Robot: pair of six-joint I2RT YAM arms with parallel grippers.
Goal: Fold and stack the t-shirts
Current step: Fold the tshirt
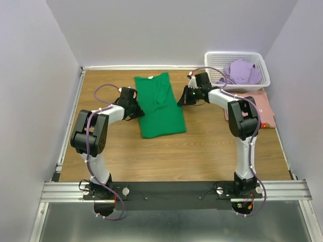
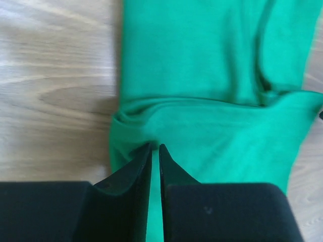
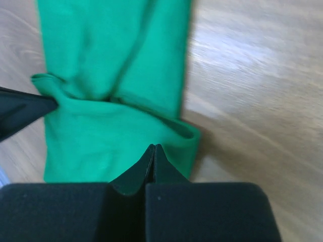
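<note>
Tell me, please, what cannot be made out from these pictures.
Pink t-shirt, top view: the right arm covers part; any print is too small to see.
Lavender t-shirt, top view: crumpled in the basket, whose wall hides its lower part.
Green t-shirt, wrist views: cut off by frame edges.
Right end effector, right wrist view: shut; whether it pinches cloth is unclear.

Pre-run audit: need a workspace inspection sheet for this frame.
Surface: wooden table, no damage seen.
Job's things: green shirt spread mid-table, partly folded; pink shirt lying flat at the right; purple shirt bunched in the basket.
Clutter: white basket at the far right corner; nothing else seen.
Grippers: left tool shut on the green shirt's left edge; right tool shut on its right edge.
Cables: purple cables, one loop per side.
Surroundings: plain walls; metal rail at the near edge.
</note>
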